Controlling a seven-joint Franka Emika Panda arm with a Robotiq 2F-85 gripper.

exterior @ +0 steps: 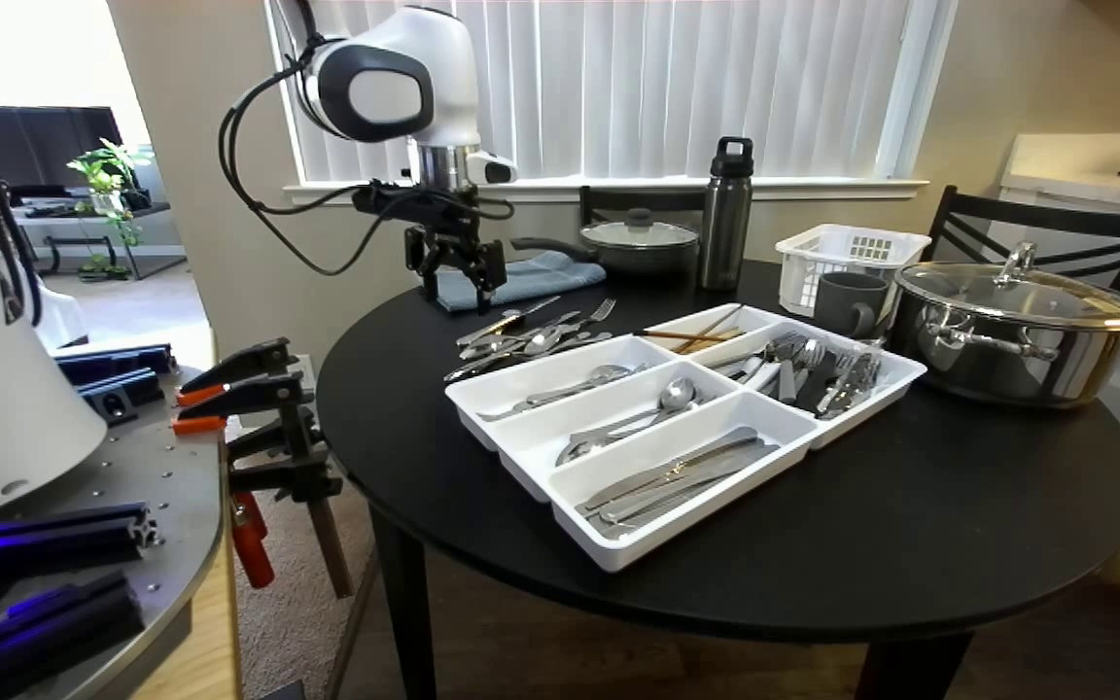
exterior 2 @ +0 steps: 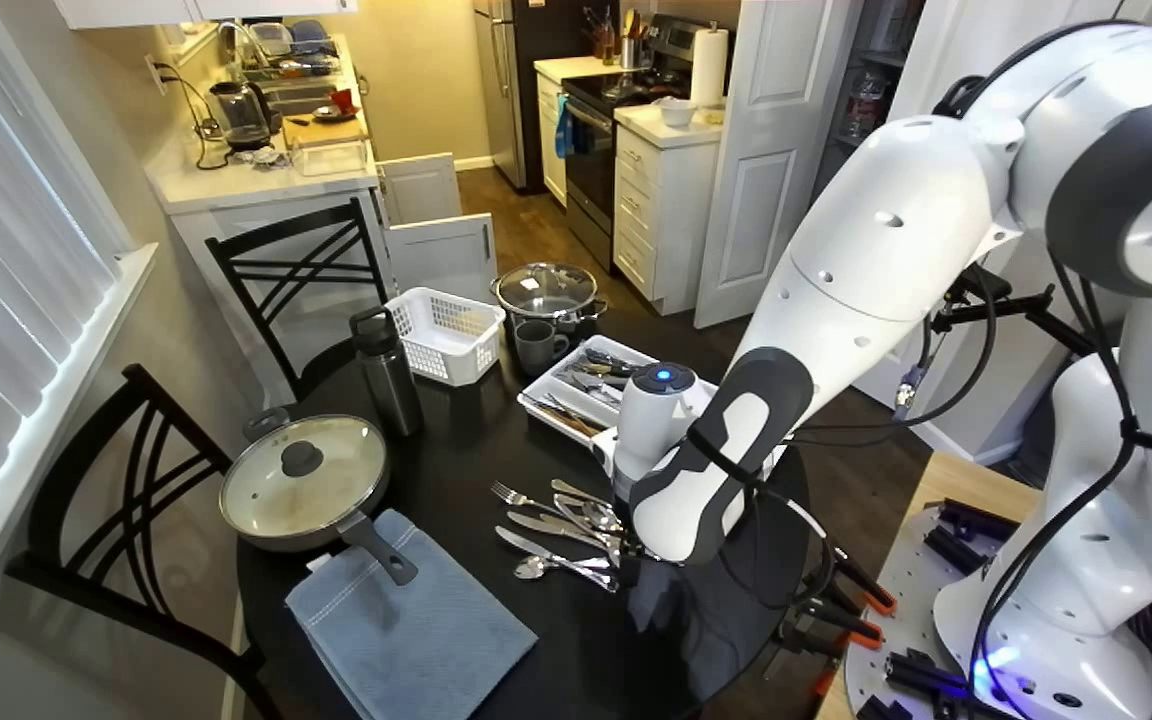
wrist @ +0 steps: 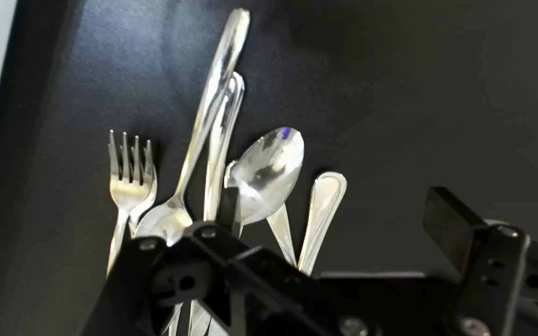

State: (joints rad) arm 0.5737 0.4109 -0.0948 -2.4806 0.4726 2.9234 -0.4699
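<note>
Beneath and beside your gripper (wrist: pixel 334 207), loose metal cutlery (exterior: pixel 538 342) lies heaped on the black table (wrist: pixel 390 93), a spoon (wrist: pixel 273 168) nearest your jaws and a fork (wrist: pixel 131 186) farther left in the wrist view. Expect these pieces to be light, stiff, tough and slippery, likely to skate over one another; your best hold is probably across the slim handle (wrist: pixel 322 205) seen between your jaws, rather than on the spoon's smooth bowl. Your jaws stand spread wide and grip nothing (whether one side brushes the spoon, you can't tell by eye). Just beside the cutlery, near and right in an exterior view, sits a white compartment tray (exterior: pixel 716 501); on the far side lies a folded blue cloth (exterior: pixel 541 279), with a lidded pan (exterior: pixel 652 261) farther right.
</note>
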